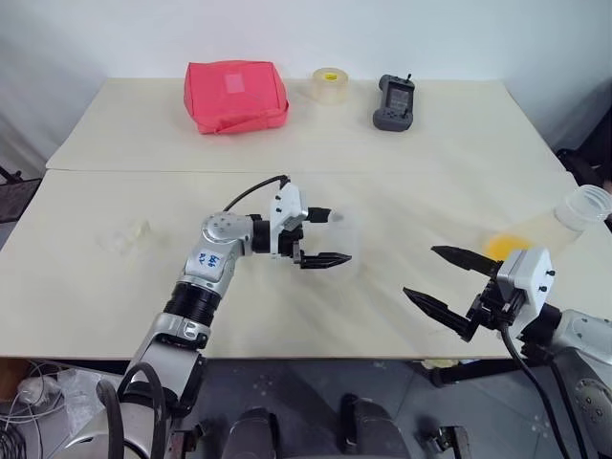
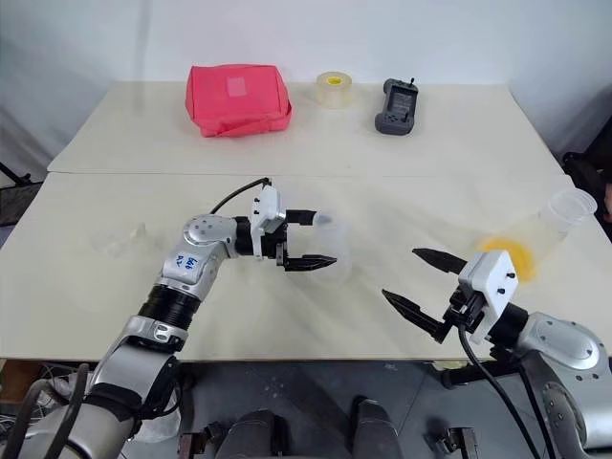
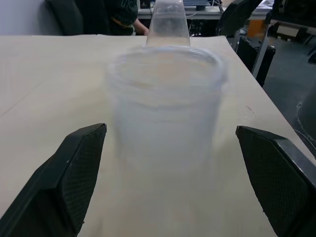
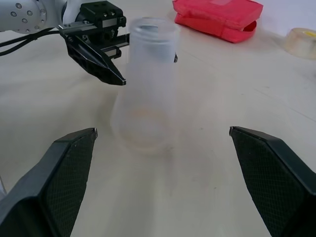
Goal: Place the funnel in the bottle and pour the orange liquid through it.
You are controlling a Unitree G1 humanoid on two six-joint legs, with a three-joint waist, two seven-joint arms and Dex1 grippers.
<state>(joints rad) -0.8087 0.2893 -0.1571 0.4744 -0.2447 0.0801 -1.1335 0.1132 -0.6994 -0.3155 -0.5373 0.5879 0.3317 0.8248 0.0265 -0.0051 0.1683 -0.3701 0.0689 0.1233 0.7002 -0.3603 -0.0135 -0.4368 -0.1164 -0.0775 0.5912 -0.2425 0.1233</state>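
Broadly, a pale table (image 1: 287, 143) before a white wall carries the upright bottle (image 4: 145, 89) between the left gripper's (image 1: 325, 237) spread fingers; the right gripper (image 1: 448, 277) gapes empty

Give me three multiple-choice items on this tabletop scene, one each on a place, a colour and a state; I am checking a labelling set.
1. Where does the bottle stand?
A. Between the fingers of the left end effector
B. On top of the red pouch
C. Beside the handheld device at the far edge

2. What colour is the soft pouch at the far side of the table?
A. Blue
B. Red
C. Green

3. How does the right end effector stand?
A. Shut on the flask
B. Shut on nothing
C. Open, holding nothing

Key: 1 A, since the left wrist view shows the bottle between the two black fingers with a gap on each side. 2 B, since the pouch is plainly red in both eye views. 3 C, since its fingers are spread wide over bare table.
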